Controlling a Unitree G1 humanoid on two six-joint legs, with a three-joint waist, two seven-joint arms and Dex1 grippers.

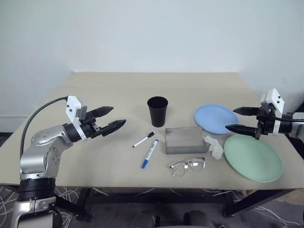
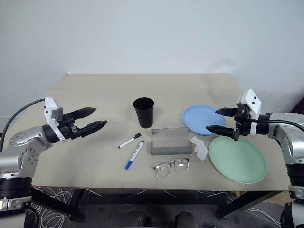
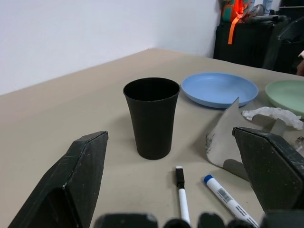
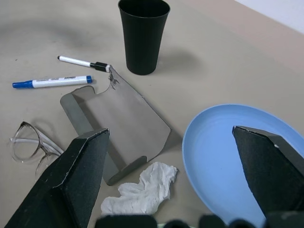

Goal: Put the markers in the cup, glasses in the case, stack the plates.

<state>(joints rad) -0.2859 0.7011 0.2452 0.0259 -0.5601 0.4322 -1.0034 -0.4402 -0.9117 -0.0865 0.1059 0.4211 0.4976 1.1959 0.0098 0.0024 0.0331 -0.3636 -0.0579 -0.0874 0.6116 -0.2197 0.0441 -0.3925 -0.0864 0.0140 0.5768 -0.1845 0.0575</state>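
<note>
Left gripper and right gripper hang wide open, empty. Nothing done: markers lie at the cup's six o'clock, glasses at the case's six, plates at its three, unstacked

From where I sit this reads as a lab or test room, not a home; a plain beige table on black metal legs stands against a bare white wall with nothing hung on it; loose white cables lie tangled on the patterned grey floor under the near edge of the tabletop; in the left wrist view, beyond the far right corner, I see dark equipment cases stacked together with an orange strap hanging off them, the sort of gear clutter a robotics workspace collects.
</note>
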